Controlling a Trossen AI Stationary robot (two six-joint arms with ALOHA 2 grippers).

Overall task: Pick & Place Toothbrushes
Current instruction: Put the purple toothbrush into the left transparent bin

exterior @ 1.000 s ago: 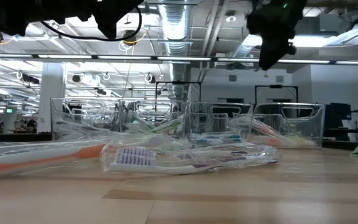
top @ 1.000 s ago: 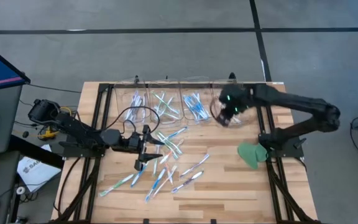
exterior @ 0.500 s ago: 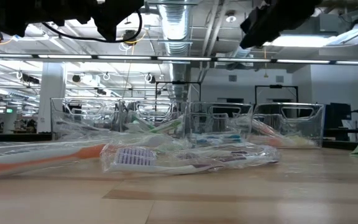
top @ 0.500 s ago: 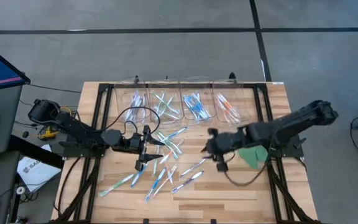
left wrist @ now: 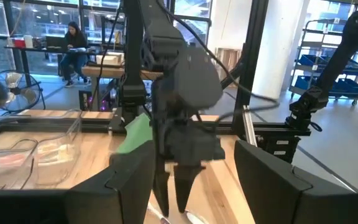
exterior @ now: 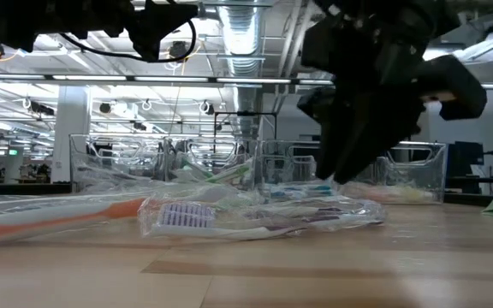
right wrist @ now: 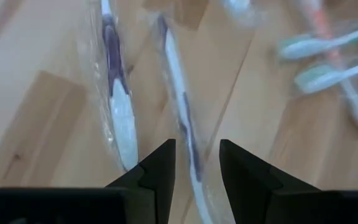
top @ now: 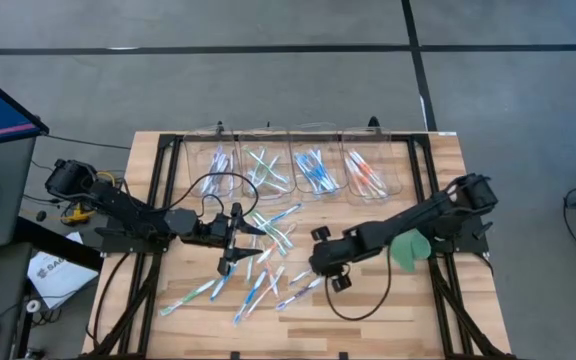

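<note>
The right pincer [top: 325,262], narrowly parted and empty, hangs over the loose toothbrushes [top: 268,270] at the worktop's [top: 368,320] centre: the reach-to-pick step. Next, straddle the purple-striped brush [right wrist: 182,118] and close. The left pincer [top: 232,240] waits wide, centre-left.

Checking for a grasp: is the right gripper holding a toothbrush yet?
No, the right gripper is open with nothing between its fingers, hovering above a purple toothbrush lying on the table.
</note>
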